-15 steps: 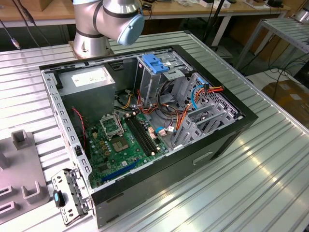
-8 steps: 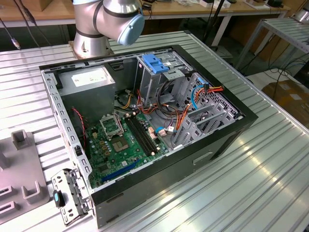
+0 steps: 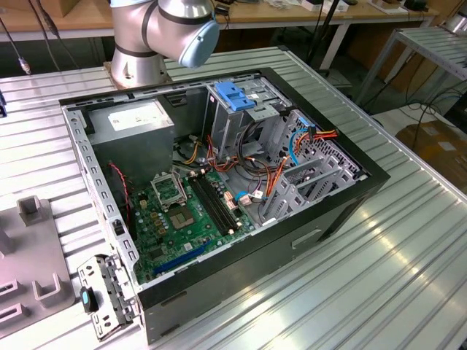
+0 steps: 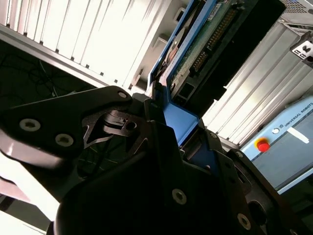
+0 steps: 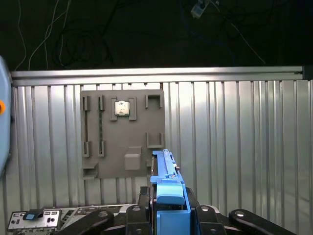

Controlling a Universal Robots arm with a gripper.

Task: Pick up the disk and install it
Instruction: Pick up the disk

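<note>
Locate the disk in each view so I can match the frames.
First wrist view: disk edge-on, clamped in the end effector, over the ribbed table, near the grey plate.
Second wrist view: disk sticking out of the end effector, circuit-board side showing.
Exterior view: arm behind the open case; plate at the exterior view's lower left.
Shared landmark: the table.

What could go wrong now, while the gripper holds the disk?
1. The gripper grips the disk by one end, most of it sticking out, so it might tilt or slip.
2. Loose cables lie beside the cage in the case and could snag the disk.
</note>
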